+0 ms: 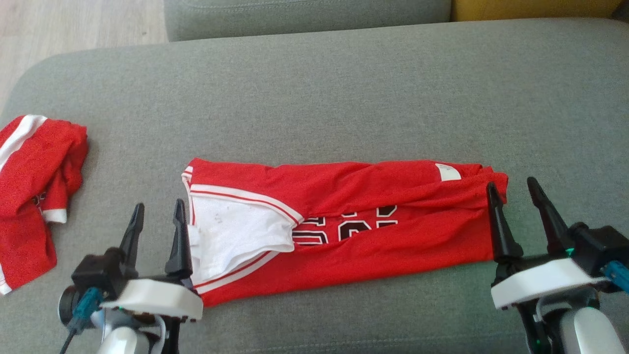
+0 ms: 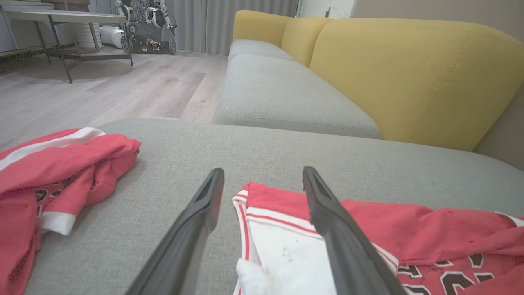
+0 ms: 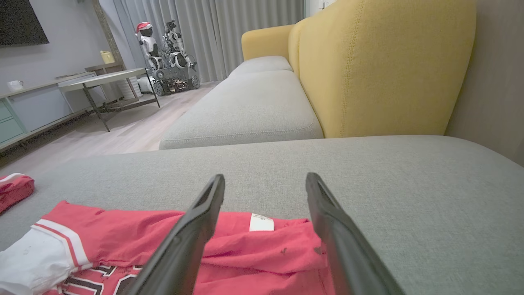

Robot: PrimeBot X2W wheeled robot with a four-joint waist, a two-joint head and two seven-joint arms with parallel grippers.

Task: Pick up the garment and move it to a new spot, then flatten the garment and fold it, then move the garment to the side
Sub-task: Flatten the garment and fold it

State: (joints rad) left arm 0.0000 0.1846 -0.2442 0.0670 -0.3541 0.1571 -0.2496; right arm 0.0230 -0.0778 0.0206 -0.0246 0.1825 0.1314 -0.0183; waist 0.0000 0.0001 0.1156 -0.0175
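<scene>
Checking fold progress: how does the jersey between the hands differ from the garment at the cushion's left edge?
The jersey lies stretched in a long band; the left garment sits bunched. The jersey shows white lining and black numerals; the left garment mostly hides its print. Both are red with white trim.

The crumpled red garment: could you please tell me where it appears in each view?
Head view: the garment, left edge, mid-height.
Left wrist view: the garment, lower left.
Right wrist view: the garment, left edge, small.
Shared landmark: the folded jersey.
</scene>
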